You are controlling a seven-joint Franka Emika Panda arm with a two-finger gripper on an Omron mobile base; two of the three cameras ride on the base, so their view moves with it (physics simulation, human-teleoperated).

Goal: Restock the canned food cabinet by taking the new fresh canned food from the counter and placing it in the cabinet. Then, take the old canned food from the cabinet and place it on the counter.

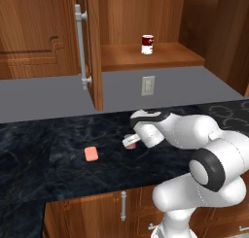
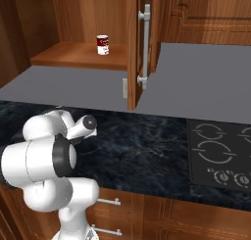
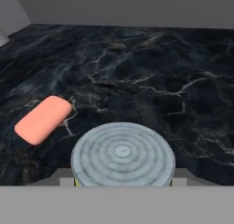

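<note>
1. Down low over the counter (image 1: 58,149), the gripper (image 1: 130,141) is clamped on the old canned food (image 3: 122,153).
2. Beside it lies a pink sponge (image 1: 91,154).
3. Up on the cabinet (image 1: 155,57) shelf stands the new fresh canned food (image 1: 147,44).

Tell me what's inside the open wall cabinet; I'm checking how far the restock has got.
One dark red-and-white can stands upright on the cabinet's wooden shelf, alone there. The door hides the shelf's left end in the left base view, but the right base view shows that part empty.
</note>
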